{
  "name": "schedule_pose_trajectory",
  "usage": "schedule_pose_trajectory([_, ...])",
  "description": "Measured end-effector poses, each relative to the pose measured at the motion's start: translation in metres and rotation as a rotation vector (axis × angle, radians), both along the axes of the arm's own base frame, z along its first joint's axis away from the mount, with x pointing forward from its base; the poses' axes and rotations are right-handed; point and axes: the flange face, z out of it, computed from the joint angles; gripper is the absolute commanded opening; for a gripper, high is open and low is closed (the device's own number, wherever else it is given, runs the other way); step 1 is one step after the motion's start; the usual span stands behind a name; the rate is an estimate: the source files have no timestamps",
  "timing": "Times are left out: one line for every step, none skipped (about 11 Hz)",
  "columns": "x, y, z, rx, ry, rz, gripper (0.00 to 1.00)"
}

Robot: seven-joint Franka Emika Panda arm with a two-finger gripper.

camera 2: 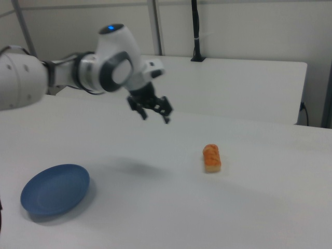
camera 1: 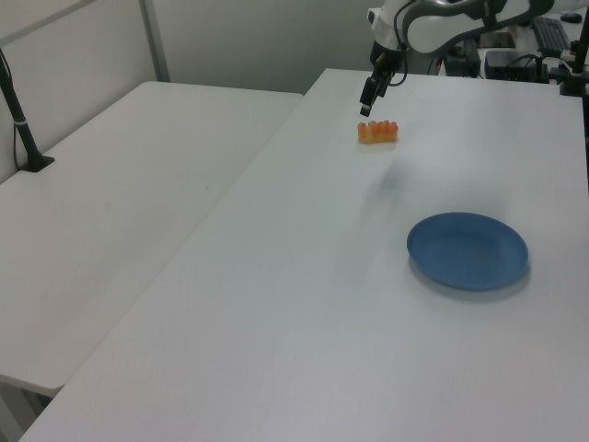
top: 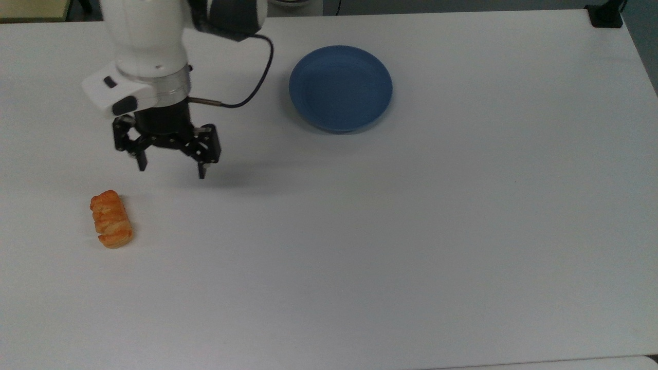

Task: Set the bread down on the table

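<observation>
Now, bread (top: pixel 111 219): lying flat on the table (top: pixel 411 246), alone, well apart from the plate (top: pixel 340 87).
Handling: probably light, flaky, crushable; gripping across its narrow sides looks best.
Gripper (top: pixel 170 166): hanging above, jaws spread wide, holding nothing.

The bread (top: pixel 111 219), a small oblong golden-orange loaf with a ridged, flaky top, lies flat on the plain white table (top: pixel 411 246), near the top view's left edge, with nothing touching it.

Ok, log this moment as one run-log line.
gripper: open, raised, empty | bread: on table, released | plate: empty
</observation>
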Motion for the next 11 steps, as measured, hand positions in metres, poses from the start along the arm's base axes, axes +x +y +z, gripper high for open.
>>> schedule_pose_trajectory([-0.013,0.032,0.013,0.004,0.056,-0.016,1.0])
schedule_pose_trajectory([-0.028,0.063,0.028,0.004,0.118,-0.023,1.0])
schedule_pose_trajectory([-0.046,0.089,0.044,-0.002,0.175,-0.017,1.0])
schedule_pose_trajectory([-0.064,0.108,0.061,-0.008,0.215,-0.001,1.0])
schedule_pose_trajectory([-0.084,0.121,0.079,-0.014,0.243,0.01,1.0])
schedule_pose_trajectory([-0.106,0.127,0.095,-0.018,0.264,0.018,1.0])
schedule_pose_trajectory([-0.128,0.13,0.107,-0.021,0.279,0.024,1.0])
schedule_pose_trajectory([-0.148,0.13,0.117,-0.023,0.29,0.025,1.0])
schedule_pose_trajectory([-0.163,0.126,0.126,-0.02,0.298,0.014,1.0])
schedule_pose_trajectory([-0.172,0.12,0.132,-0.017,0.298,0.004,1.0])
schedule_pose_trajectory([-0.176,0.115,0.135,-0.014,0.295,-0.005,1.0])
